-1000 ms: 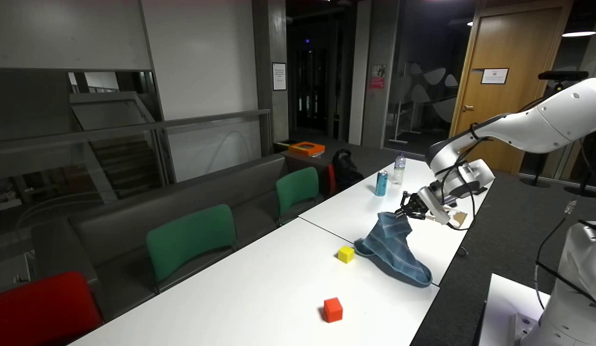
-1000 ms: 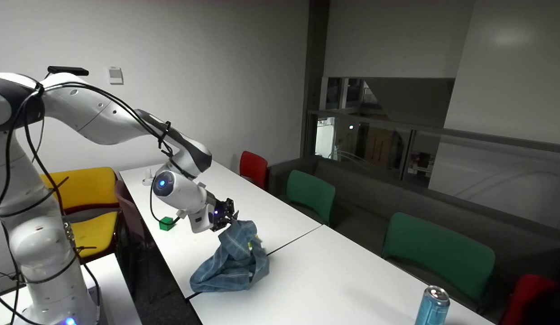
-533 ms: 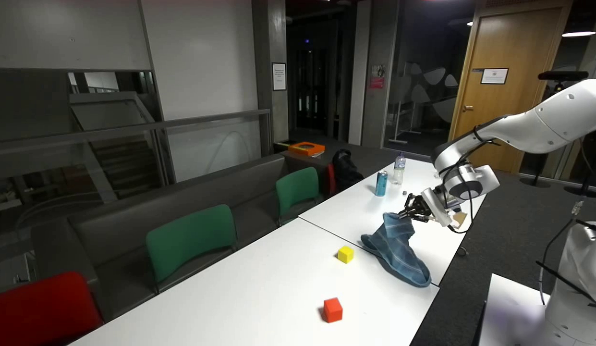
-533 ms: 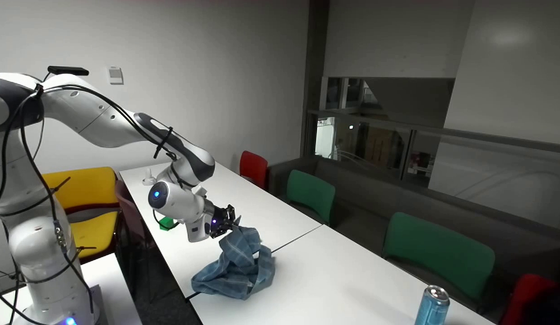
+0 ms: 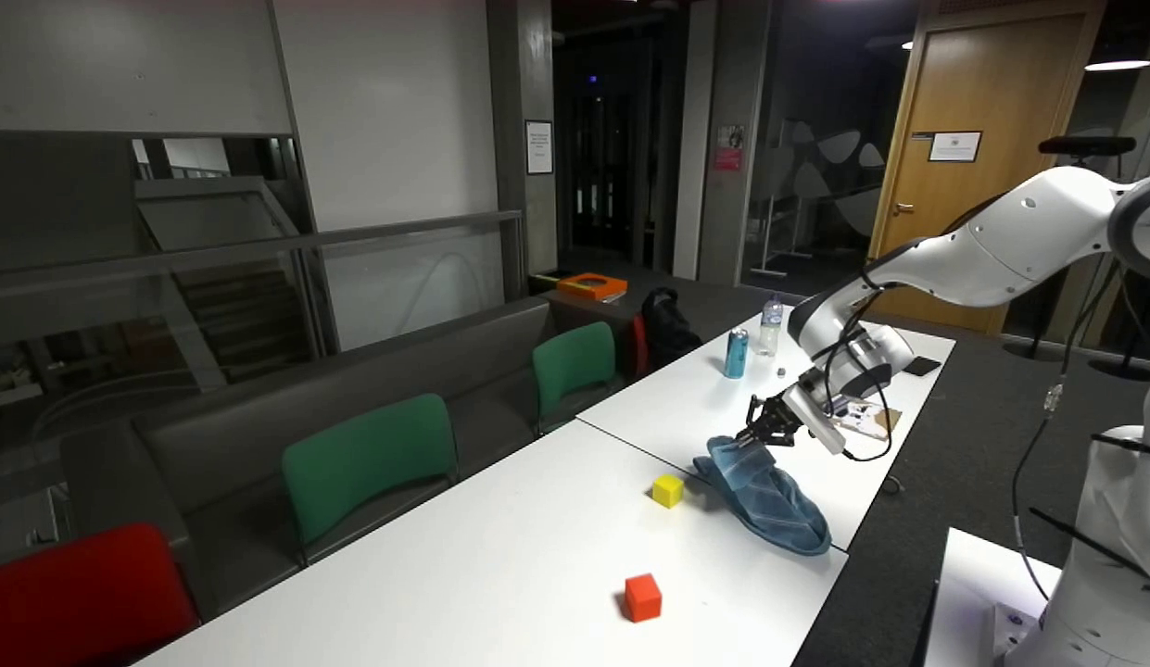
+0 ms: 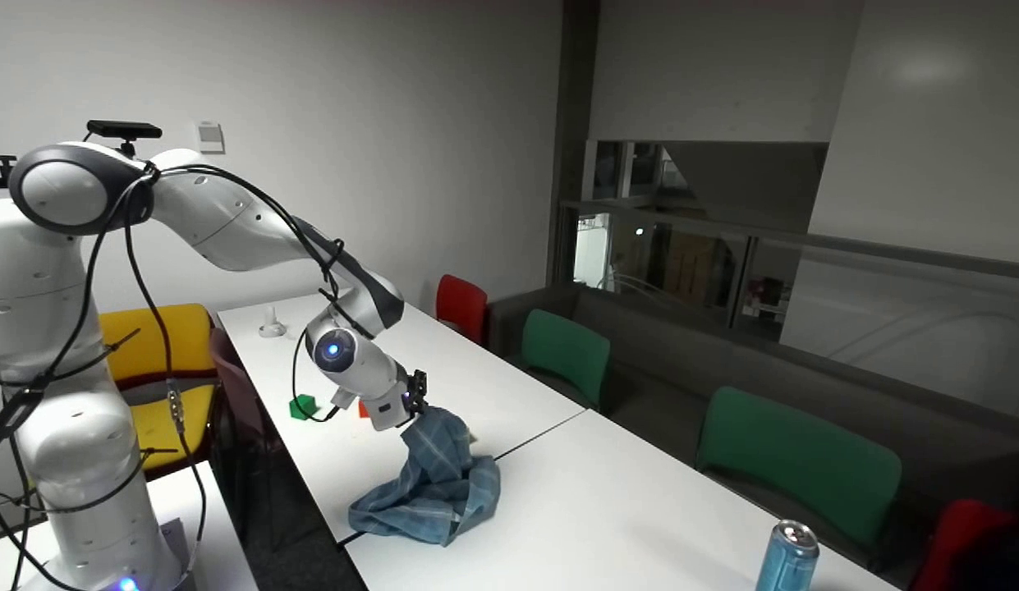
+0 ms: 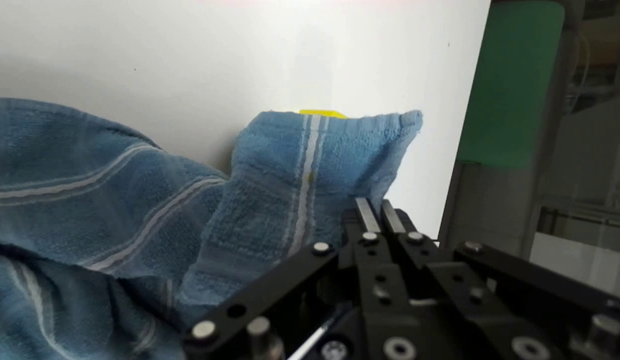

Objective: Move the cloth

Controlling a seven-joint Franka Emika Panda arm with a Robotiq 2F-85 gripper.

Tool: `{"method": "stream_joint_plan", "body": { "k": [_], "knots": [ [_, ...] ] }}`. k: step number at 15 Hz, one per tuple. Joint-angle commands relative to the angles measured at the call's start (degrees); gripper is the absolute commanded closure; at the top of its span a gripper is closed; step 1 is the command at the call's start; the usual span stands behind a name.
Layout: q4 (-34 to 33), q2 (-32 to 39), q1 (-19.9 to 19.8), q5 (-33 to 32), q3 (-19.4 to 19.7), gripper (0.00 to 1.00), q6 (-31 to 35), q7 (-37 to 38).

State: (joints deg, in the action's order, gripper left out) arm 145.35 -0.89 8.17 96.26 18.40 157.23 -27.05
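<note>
- The white tables [image 5: 500,537]: 2 big tops sit edge to edge, with a thin dark line where they meet.
- The robot arm [image 6: 222,217]: it stands up from its base, bends at the top like an elbow, and slopes down over the tables. Its wrist is folded back under, and its last part is tilted down.
- The blue cloth [image 6: 435,484]: it lies in soft folds across that dark line (it has pale stripes), with 1 part held up off the tables.
- The gripper [image 7: 378,212]: its 2 fingers are squeezed close together, pinching the raised part of the cloth.
- The clear bottle [image 5: 769,329]: it stands up in an exterior view.
- The blue can [image 5: 736,354]: it stands up near the bottle.
- The yellow block [image 5: 667,491]: it sits near the cloth.
- The red block [image 5: 643,597]: it sits farther from the cloth.
- The green block [image 6: 302,406]: it sits near the arm in an exterior view.
</note>
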Motion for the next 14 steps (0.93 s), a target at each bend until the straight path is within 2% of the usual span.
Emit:
{"method": "stream_joint_plan", "body": {
  "k": [1, 4, 5, 6, 10, 14],
  "knots": [
    [-3.0, 3.2, 0.2, -3.9, -0.2, 0.99, -1.5, 1.7],
    [-4.0, 4.8, 0.1, -7.9, -0.5, 0.99, -2.5, 2.0],
    [-4.1, 4.7, 0.0, -10.5, -0.5, 0.99, -5.8, -0.3],
    [-2.9, 4.2, 0.2, -7.6, -0.6, 0.96, -2.1, 0.9],
    [-3.3, 4.7, 0.2, -9.8, -0.7, 0.96, -4.3, 0.6],
    [-4.1, 4.4, 0.4, -7.9, -1.0, 0.99, -4.3, 0.7]
  ]
}}
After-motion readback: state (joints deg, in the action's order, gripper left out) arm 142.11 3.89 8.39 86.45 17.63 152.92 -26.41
